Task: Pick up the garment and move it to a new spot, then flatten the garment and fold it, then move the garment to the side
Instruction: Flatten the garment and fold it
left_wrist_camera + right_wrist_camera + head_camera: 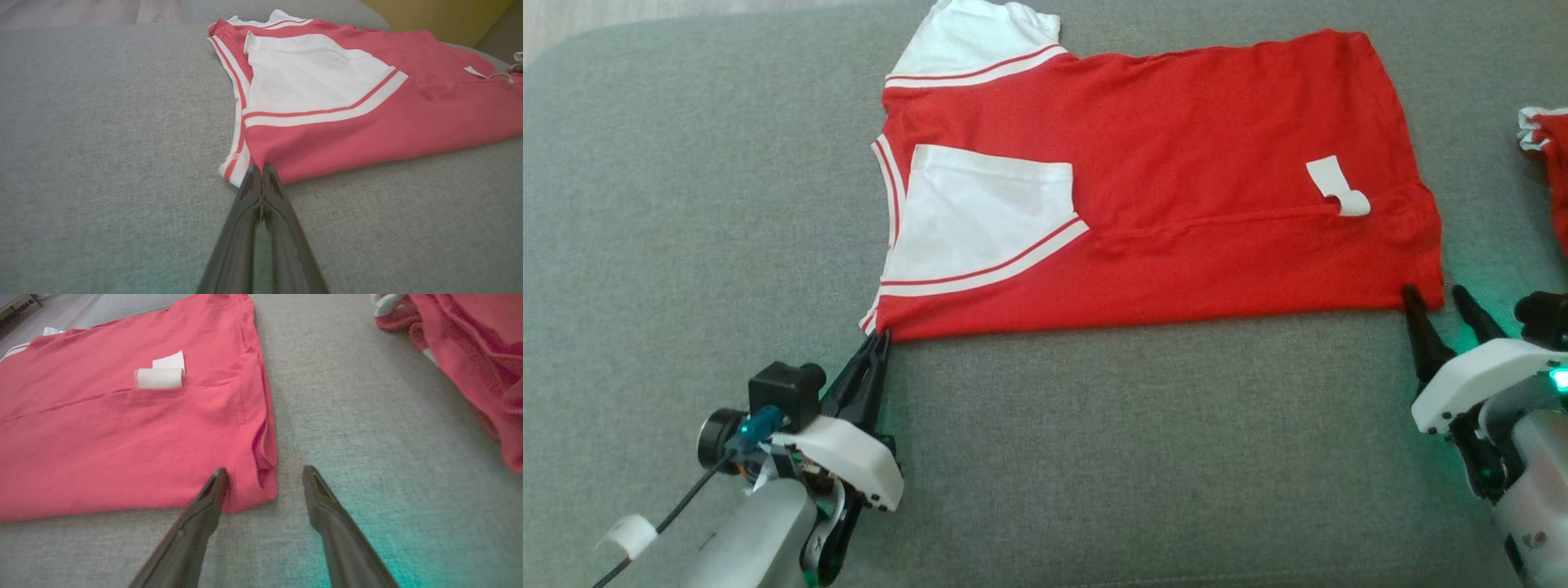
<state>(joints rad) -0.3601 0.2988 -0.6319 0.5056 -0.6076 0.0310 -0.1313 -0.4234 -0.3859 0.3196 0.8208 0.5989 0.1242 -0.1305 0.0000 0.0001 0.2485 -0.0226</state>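
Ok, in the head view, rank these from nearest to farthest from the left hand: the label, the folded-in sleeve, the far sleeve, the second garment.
From the left hand:
1. The folded-in sleeve, just beyond it, lying on the shirt.
2. The far sleeve, at the shirt's far edge.
3. The label, near the hem, toward the right.
4. The second garment, at the right edge.

Two red garments, two pincers, one grey cushion.

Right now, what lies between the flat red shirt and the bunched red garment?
Bare grey upholstery separates the shirt from the other garment, clearest in the right wrist view.
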